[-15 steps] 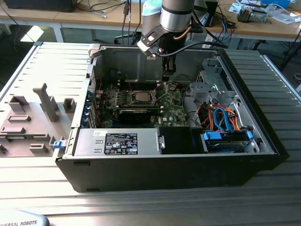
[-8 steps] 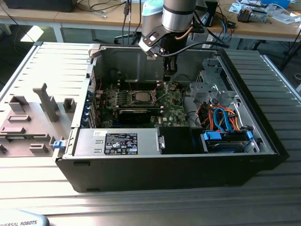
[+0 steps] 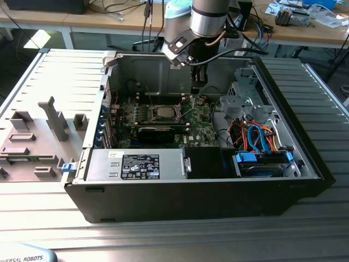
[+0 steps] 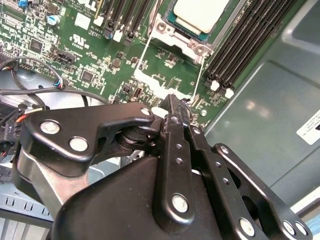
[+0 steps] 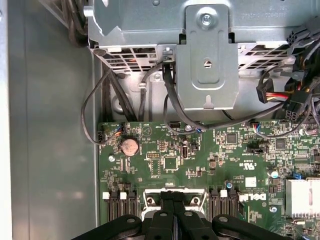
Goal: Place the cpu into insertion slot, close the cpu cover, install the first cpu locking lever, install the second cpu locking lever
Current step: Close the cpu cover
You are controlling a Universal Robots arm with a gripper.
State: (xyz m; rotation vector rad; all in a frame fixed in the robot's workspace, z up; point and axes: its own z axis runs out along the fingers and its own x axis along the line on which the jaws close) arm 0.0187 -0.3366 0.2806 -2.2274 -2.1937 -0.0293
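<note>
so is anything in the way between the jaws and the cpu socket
Yes, the raised, open cpu cover. The gripper, jaws together, hangs over open green motherboard beside the insertion slot, where the cpu already sits. The cover and low board parts lie between them.

Pale wooden tables stand behind a ribbed grey metal worktop; a bright patch of light lies on the dark floor.

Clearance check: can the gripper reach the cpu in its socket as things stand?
Probably yes. The gripper hangs inside the open-topped case, to the exterior view's right of the cpu. Low motherboard and the open cpu cover lie between them, and as far as the exterior view shows, nothing tall stands over the chip.
</note>
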